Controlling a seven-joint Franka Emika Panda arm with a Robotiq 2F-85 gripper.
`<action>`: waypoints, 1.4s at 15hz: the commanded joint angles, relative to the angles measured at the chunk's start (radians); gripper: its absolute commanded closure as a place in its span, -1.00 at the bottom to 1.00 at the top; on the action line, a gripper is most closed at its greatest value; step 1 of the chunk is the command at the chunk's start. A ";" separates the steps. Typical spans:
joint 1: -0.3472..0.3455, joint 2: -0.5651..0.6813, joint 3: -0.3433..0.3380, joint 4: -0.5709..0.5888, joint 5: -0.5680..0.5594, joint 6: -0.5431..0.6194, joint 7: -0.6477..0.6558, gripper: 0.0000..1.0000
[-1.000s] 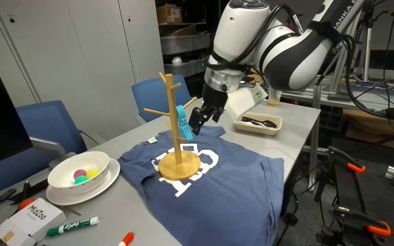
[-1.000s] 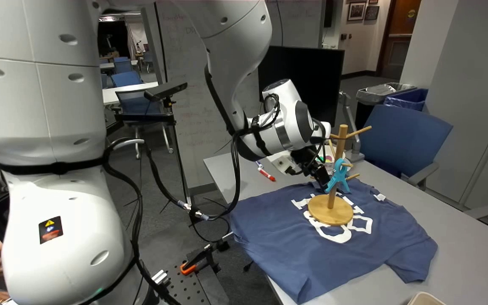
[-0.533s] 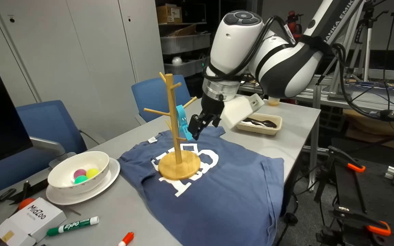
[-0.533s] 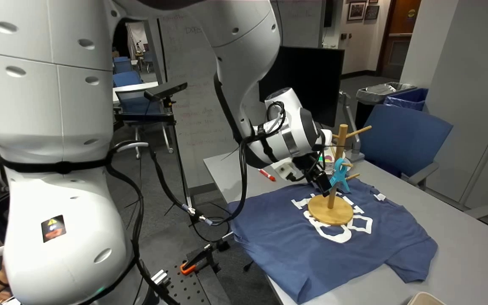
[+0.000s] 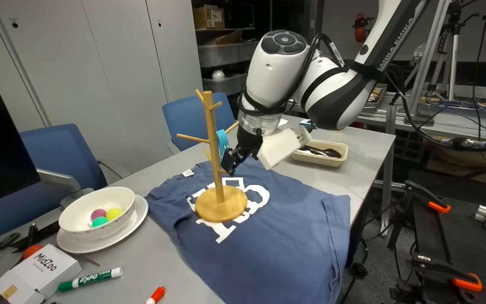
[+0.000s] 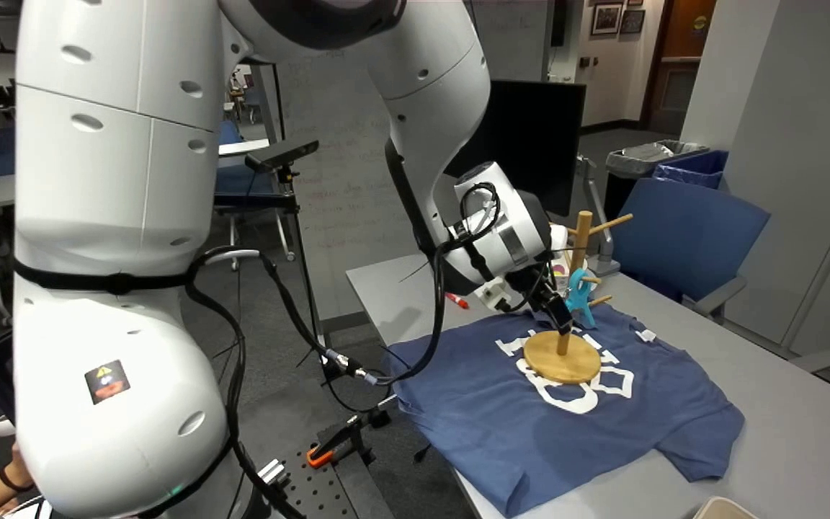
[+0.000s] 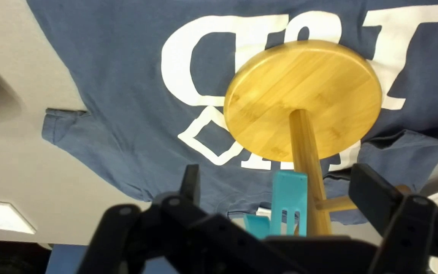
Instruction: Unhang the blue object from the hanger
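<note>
Blue clip (image 6: 578,295) hangs on a short peg (image 6: 591,280) of the wooden hanger (image 5: 214,156), loop end up, long axis near vertical, roughly along the pole (image 7: 306,152); hanger upright on the navy T-shirt (image 5: 268,245) on the worktop (image 6: 797,447). Gripper (image 7: 276,179) is spread wide, holds nothing, slants down just beside the clip. Key relation: in the wrist view the clip shows between the fingers (image 7: 191,182), near mid-gap, its long axis crossing the line from finger to finger; the pole is right next to it, also in the gap, with a side peg (image 7: 338,204) on its far side running toward one finger. Contact: can't tell, depth unclear. Likely step: lining up the grasp, clip not yet off. Next probably needs the clip alone between the fingers, then a pull along its peg; closing here could catch pole or side peg and tip the hanger.
</note>
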 commanded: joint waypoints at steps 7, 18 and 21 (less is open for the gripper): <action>0.099 0.062 -0.107 0.096 -0.196 -0.054 0.211 -1.00; 0.123 0.065 -0.130 0.093 -0.382 -0.082 0.416 -1.00; 0.125 0.070 -0.121 0.097 -0.387 -0.075 0.431 -1.00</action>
